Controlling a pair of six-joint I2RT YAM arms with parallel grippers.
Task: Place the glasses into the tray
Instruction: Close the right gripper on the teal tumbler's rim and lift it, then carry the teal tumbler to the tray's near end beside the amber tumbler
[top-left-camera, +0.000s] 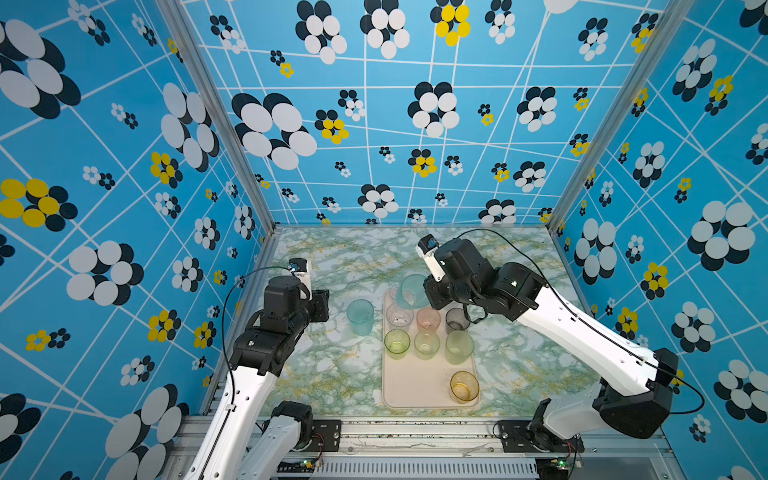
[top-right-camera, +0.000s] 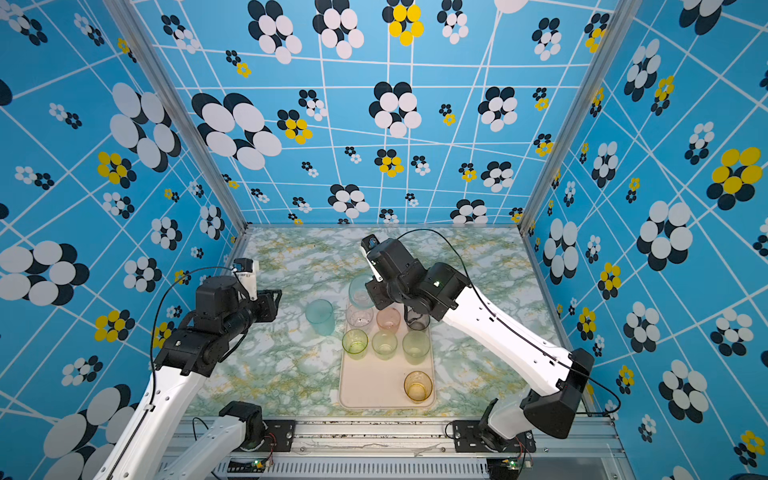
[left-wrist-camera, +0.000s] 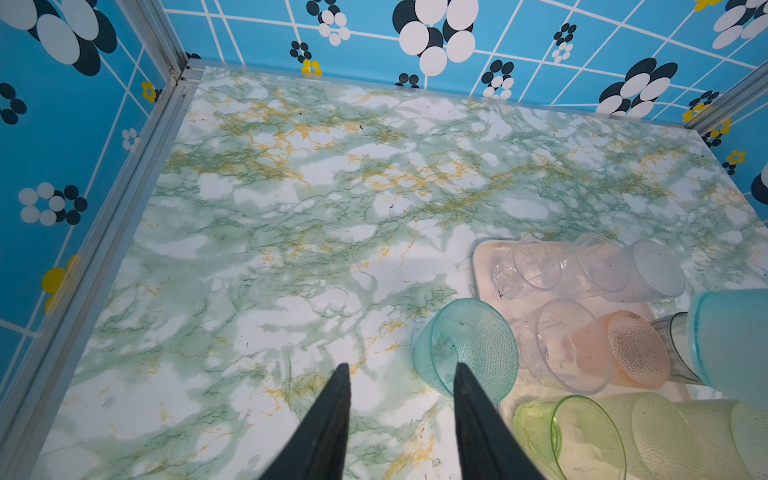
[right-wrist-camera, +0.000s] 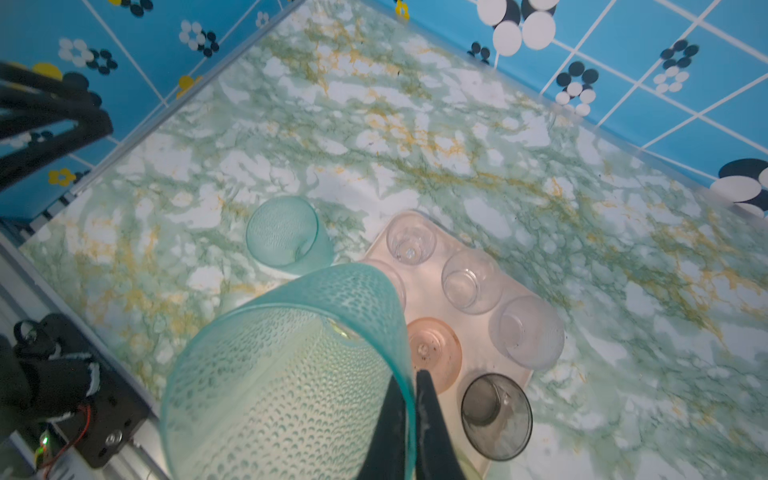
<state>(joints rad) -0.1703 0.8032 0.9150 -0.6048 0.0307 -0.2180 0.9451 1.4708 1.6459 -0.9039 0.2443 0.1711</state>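
- Under both arms, a green-and-white marbled table (top-left-camera: 328, 374) carries everything.
- Right of its middle in both top views lies the cream-pink tray (top-left-camera: 415, 384); it is flat, its long side running away from the arm bases.
- The right gripper (right-wrist-camera: 413, 374) is pinched tight on the rim of a large teal tumbler (right-wrist-camera: 282, 374), one finger inside and one outside; this tumbler hangs tilted above the tray's far end, off the table.
- The left gripper (left-wrist-camera: 401, 368) stands partly open with nothing between its fingers; it is left of the tray, apart from it.
- A second teal tumbler (top-left-camera: 360, 316) stands upright on the table just left of the tray, outside it.
- On the tray, upright: clear tumblers (right-wrist-camera: 410, 239) at the far end; a pink tumbler (top-left-camera: 428, 319) and a smoky grey tumbler (top-left-camera: 457, 319) behind a green tumbler (top-left-camera: 397, 344) and pale yellow-green tumblers (top-left-camera: 459, 347); an amber tumbler (top-left-camera: 464, 386) alone near the near right corner.
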